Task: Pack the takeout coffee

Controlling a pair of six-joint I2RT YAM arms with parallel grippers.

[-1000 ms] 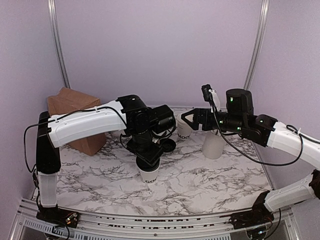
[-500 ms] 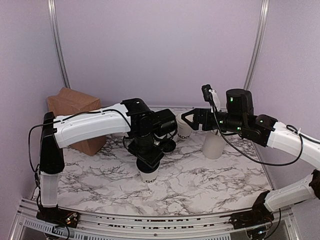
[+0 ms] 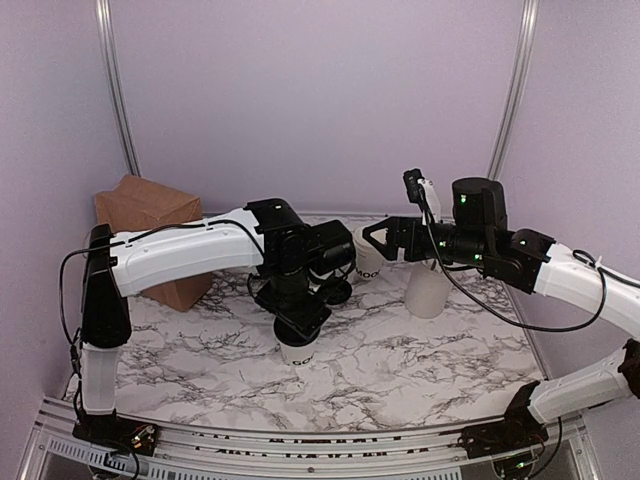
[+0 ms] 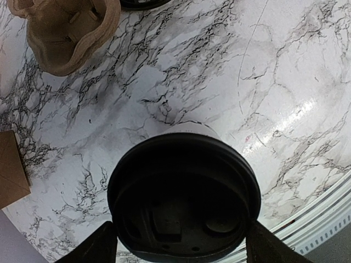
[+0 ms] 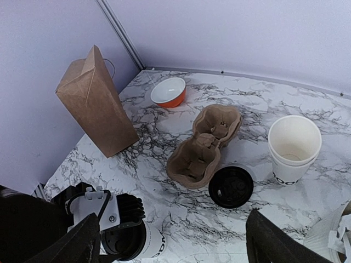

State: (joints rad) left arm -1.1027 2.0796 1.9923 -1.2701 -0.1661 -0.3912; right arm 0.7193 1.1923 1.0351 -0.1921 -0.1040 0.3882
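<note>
The takeout coffee [image 3: 298,350] stands upright on the marble table, a white cup with dark lettering under a black lid [image 4: 184,203]. My left gripper [image 3: 298,322] points straight down over it. Its fingers [image 4: 104,244] stand on either side of the lid's rim, spread about as wide as the lid. In the right wrist view the coffee [image 5: 151,241] shows under the left gripper [image 5: 109,219]. My right gripper [image 3: 375,240] hangs high above the table's back right. It is open [image 5: 178,244] with nothing between its fingers.
A brown paper bag [image 3: 150,240] stands at the back left. A cardboard cup carrier [image 5: 205,145] lies mid-table, a loose black lid [image 5: 231,187] beside it. Stacked white cups [image 5: 293,145], an orange bowl [image 5: 168,91] and a tall white cylinder [image 3: 428,290] stand behind.
My left arm has moved a little lower over the coffee, and its jaws have widened slightly. The right arm and the cup have not moved.
</note>
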